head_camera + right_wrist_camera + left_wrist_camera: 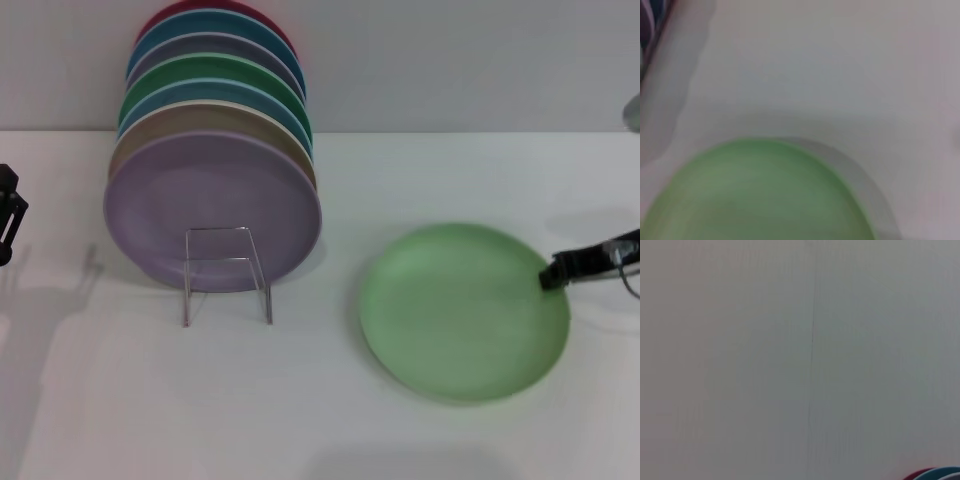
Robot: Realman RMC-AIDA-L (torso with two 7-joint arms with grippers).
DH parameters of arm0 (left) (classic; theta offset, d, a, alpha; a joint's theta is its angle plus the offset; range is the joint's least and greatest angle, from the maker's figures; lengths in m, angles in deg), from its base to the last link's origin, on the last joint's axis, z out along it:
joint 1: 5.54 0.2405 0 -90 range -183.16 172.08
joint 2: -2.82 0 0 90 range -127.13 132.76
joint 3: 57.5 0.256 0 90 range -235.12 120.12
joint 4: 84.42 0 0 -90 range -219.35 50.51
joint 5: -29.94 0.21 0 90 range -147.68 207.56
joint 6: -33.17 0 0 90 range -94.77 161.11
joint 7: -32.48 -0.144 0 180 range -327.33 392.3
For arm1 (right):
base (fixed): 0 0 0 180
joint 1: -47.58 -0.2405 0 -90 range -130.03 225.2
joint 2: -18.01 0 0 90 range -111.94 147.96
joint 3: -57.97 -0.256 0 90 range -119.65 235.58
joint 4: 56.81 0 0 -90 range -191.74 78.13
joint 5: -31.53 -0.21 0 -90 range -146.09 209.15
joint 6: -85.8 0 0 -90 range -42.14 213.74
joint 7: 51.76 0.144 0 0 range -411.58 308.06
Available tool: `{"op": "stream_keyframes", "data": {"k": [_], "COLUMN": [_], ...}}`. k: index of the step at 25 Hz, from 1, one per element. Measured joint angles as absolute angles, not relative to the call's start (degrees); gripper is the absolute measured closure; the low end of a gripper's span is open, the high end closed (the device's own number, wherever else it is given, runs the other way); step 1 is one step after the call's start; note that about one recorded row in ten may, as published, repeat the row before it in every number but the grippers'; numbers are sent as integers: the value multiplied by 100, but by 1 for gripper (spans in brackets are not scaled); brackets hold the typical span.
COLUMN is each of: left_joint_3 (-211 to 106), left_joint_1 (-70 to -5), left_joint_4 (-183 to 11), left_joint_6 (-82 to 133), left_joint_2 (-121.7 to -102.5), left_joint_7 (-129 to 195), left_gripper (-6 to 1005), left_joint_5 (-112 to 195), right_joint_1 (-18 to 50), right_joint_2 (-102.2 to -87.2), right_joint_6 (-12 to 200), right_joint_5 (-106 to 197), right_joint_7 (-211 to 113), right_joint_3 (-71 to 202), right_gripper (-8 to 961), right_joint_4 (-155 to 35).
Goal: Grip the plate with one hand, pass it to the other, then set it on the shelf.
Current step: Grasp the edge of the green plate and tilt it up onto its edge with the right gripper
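Note:
The pale mint-green plate (463,310) is at the right of the white table, with a shadow under its near edge. It fills the lower part of the right wrist view (755,195). My right gripper (552,274) reaches in from the right and is shut on the plate's right rim. The metal wire shelf (226,272) stands left of centre, its front loop bare. My left gripper (8,215) is parked at the far left edge, well away from the plate.
Several coloured plates stand upright in a row behind the shelf's front loop, a lavender-purple one (213,210) foremost and a darker green one (215,75) farther back. A grey wall (460,60) rises behind the table. Plate rims (935,474) show at a corner of the left wrist view.

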State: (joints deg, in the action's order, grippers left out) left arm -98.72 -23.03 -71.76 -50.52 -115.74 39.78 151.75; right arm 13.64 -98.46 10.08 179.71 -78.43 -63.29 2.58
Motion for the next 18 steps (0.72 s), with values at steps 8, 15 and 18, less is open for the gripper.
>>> {"op": "stream_keyframes", "data": {"k": [8,15,18], "left_joint_3": [-9872,-9872,-9872], "left_joint_1": [-2303,-2297,-2295], "left_joint_4": [-7179,-7186,-7186], "left_joint_6": [-5068,-5073,-5077], "left_joint_2": [-11574,-11574,-11574], "left_joint_7": [3978,3978,3978], "left_gripper": [166,167,167], "left_joint_5": [15169,15166,15171], "right_joint_1": [1941,2421,2532], "right_joint_2": [-10072,-10104,-10103], "right_joint_6": [1230,2156,2765], "right_joint_5": [17972,17944,17938], "right_joint_7": [-7893,-7986,-8061], "right_joint_3": [-6326,-5938,-5643], "right_gripper": [934,934,934], "right_joint_4": [1950,2637,2639]}}
